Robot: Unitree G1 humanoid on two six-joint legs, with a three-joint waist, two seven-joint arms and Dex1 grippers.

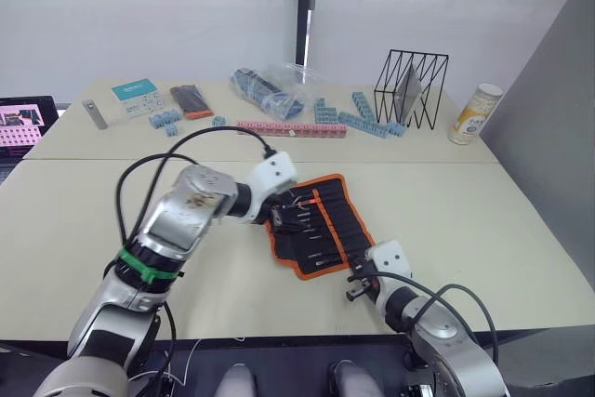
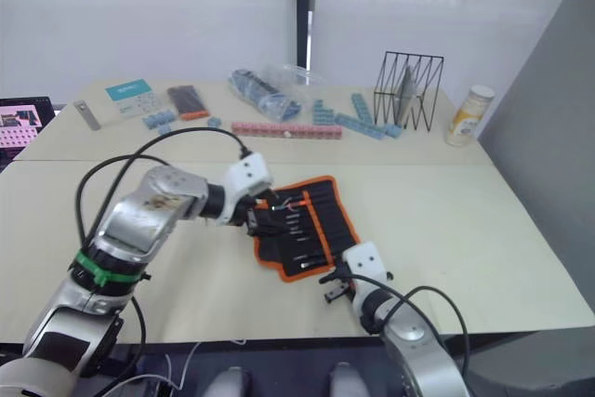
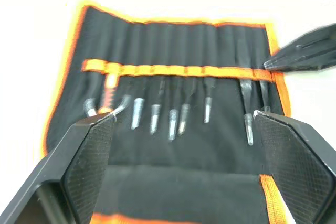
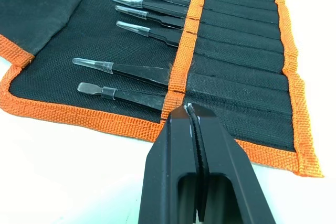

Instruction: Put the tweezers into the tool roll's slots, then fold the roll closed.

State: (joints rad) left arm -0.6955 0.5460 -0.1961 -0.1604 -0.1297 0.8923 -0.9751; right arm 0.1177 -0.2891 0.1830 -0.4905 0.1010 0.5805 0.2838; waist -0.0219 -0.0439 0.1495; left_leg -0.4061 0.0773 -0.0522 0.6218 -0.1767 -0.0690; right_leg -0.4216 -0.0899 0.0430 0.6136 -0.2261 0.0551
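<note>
Tool roll open, tweezers seated in slots

The tool roll lies unfolded on the table, tweezers in its slots. Left gripper jaws wide apart above it; right gripper jaws closed, empty, at its orange edge.

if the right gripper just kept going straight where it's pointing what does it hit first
Probably the orange fabric band across the open black tool roll; the shut right gripper points at the band's near end, already at the roll's edge.

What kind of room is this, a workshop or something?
Probably a lab or test workspace: plain pale tables against white walls, with a tool roll laid open, blue building blocks, and a laptop at the edge.
</note>
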